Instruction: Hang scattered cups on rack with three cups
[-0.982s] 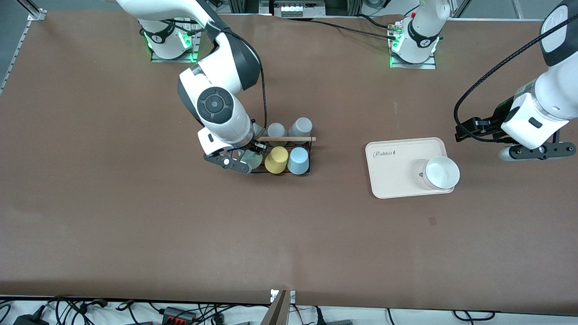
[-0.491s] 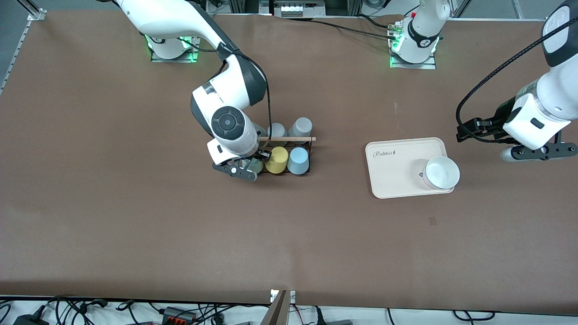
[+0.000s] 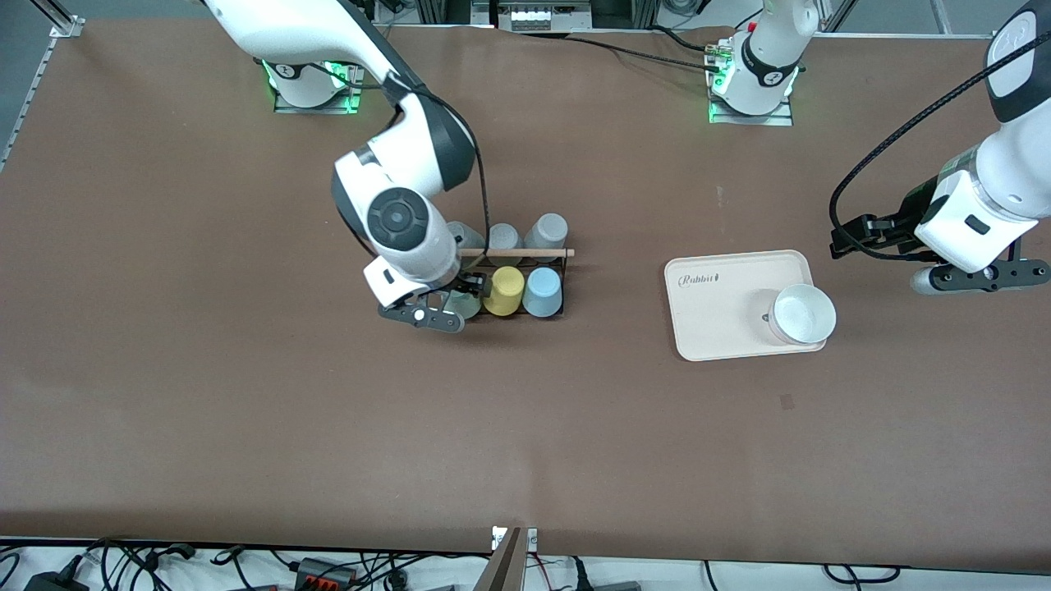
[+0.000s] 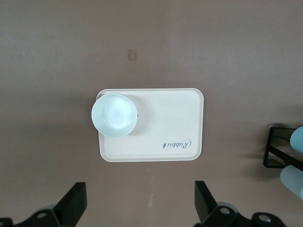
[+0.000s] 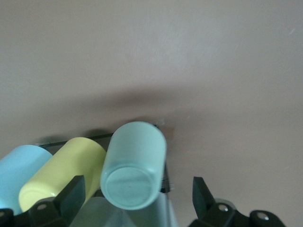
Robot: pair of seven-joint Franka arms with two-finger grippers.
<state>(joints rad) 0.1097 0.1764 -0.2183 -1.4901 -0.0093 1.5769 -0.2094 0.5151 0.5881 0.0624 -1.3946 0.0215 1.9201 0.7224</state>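
Note:
The black wire rack [image 3: 525, 253] with a wooden rod holds three cups in its row nearer the front camera: pale mint green [image 3: 465, 304], yellow [image 3: 502, 290] and light blue [image 3: 542, 291]. My right gripper [image 3: 420, 314] hovers over the mint cup's end of the rack. In the right wrist view the gripper [image 5: 137, 201] is open. The mint cup [image 5: 135, 165] lies tilted between the fingers without touching them, beside the yellow cup [image 5: 66, 168] and the light blue cup [image 5: 21, 165]. My left gripper [image 3: 977, 279] waits, open [image 4: 139, 208], above the table beside the tray.
Grey tumblers [image 3: 547, 231] sit on the rack's row farther from the front camera. A cream tray [image 3: 714, 328] with a white bowl [image 3: 803, 313] lies toward the left arm's end, and shows in the left wrist view [image 4: 180, 113].
My right gripper has shifted a little along the rack's mint-cup end and toward the front camera. The left arm has not moved.

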